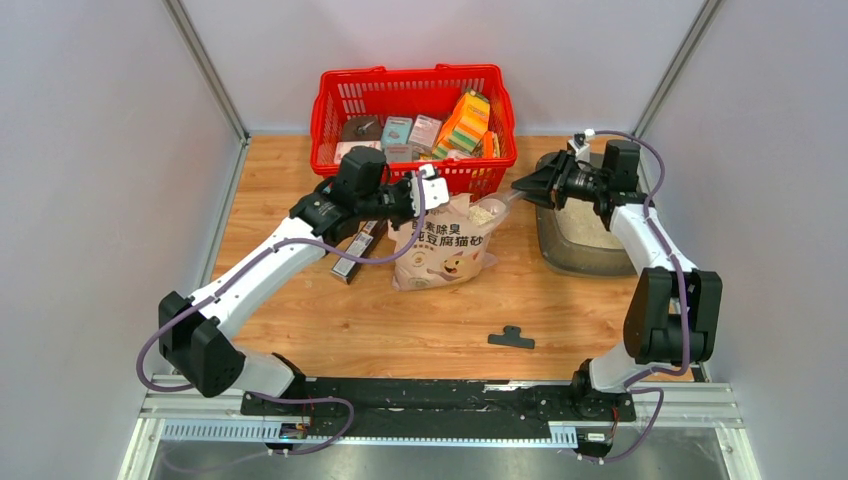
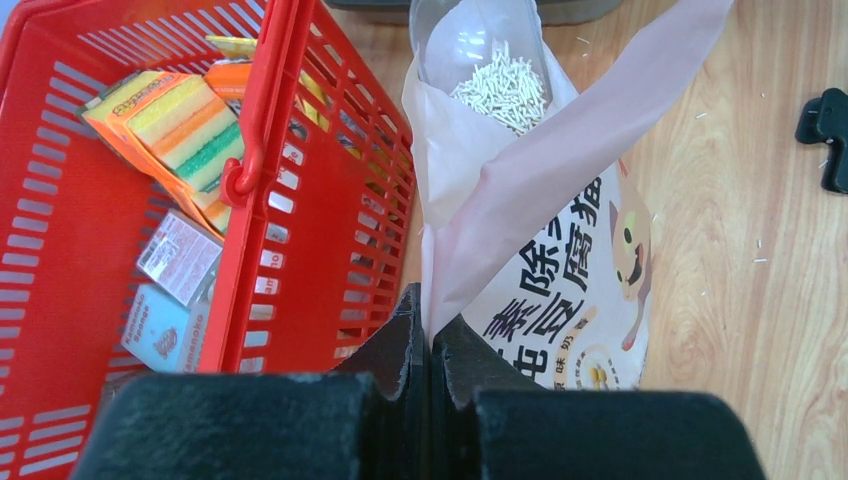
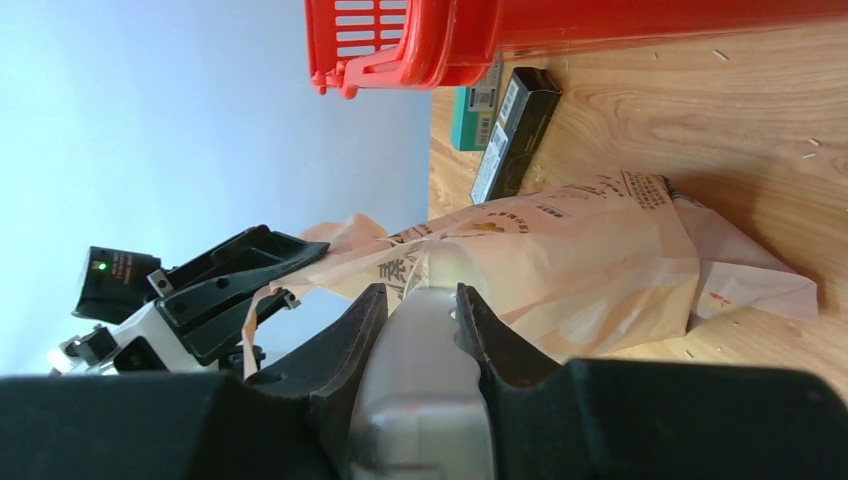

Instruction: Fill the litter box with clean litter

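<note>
I see the red basket [image 1: 415, 110] at 12 o'clock on the table. The litter box [image 1: 572, 258] is at 2 o'clock with some clean litter [image 1: 585, 218] in it. The bag [image 1: 445, 250] stands at centre. The left gripper [image 2: 430, 322] is pinched tight on its top edge. The right gripper [image 3: 420, 300] is clamped on the clear scoop [image 2: 470, 40], which sits at the bag mouth with a small litter load.

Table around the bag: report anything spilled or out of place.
A few stray litter granules lie scattered on the wooden table beside the bag. A black plastic piece lies alone nearer the arms, and two small boxes sit outside the basket.
</note>
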Controlling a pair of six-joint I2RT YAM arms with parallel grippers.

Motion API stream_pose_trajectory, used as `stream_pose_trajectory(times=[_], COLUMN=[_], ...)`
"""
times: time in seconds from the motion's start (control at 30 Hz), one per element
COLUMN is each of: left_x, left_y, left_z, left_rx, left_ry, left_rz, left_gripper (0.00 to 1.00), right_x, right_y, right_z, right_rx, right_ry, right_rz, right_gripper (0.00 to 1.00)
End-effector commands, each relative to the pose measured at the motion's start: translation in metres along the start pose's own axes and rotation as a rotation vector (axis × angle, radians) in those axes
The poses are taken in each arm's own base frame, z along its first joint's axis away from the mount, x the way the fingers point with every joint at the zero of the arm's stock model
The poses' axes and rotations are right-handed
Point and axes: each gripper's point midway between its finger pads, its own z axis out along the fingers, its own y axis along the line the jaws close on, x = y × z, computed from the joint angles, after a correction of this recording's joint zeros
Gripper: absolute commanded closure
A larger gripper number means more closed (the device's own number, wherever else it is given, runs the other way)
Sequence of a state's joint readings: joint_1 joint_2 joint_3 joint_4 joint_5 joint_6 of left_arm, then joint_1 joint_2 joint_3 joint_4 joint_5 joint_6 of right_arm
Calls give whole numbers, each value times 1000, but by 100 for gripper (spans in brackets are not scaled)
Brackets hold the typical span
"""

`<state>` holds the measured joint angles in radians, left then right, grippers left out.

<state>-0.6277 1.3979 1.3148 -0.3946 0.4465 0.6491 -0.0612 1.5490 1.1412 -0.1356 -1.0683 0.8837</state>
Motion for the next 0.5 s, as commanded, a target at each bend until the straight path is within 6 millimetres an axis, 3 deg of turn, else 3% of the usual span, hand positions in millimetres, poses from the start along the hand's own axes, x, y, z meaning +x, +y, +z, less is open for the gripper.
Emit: stream_pose_trajectory(times=[0.0,0.23,0.47], left_x=[-64,-63,-64], left_y=[29,28,27], left_z=[-34,-35,-36], left_rx=[-114,-114,-113], left_ry=[-167,-162,-168], left_rz=[180,179,166], left_gripper=[100,100,100], right_x=[0,-3,-10], right_y=[32,32,15], right_z=[-17,-23,-30], right_rx=[-99,-105,-101], right_ry=[4,-7,-34], right_rz=[-48,-36,-29], right_gripper=[100,100,100])
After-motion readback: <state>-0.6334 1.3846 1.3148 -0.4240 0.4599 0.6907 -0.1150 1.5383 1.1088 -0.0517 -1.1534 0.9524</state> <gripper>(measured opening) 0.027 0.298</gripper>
